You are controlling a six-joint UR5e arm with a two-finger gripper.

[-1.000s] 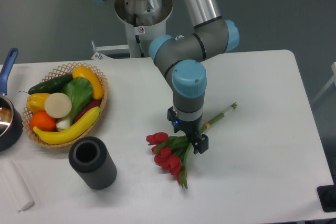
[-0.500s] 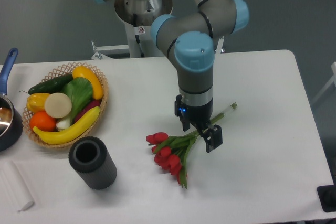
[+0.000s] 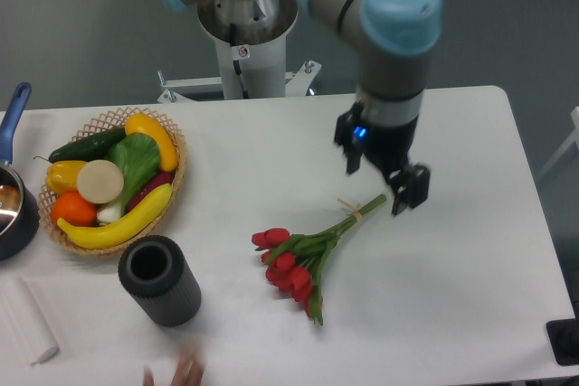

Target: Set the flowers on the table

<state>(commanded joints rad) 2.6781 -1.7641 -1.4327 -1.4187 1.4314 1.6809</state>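
The flowers [image 3: 298, 258], a bunch of red tulips with green stems tied by a tan band, lie flat on the white table [image 3: 452, 277], heads toward the front left, stem ends toward the back right. My gripper [image 3: 380, 182] is open and empty. It hangs above the table, up and to the right of the stem ends, clear of the bunch.
A wicker basket [image 3: 116, 178] of fruit and vegetables stands at the left. A black cylinder [image 3: 159, 279] stands in front of it. A dark pot with a blue handle [image 3: 13, 196] sits at the left edge. A fingertip [image 3: 185, 371] shows at the bottom edge.
My gripper has risen and moved right and back. The flowers stay lying on the table. A fingertip has appeared at the bottom edge.
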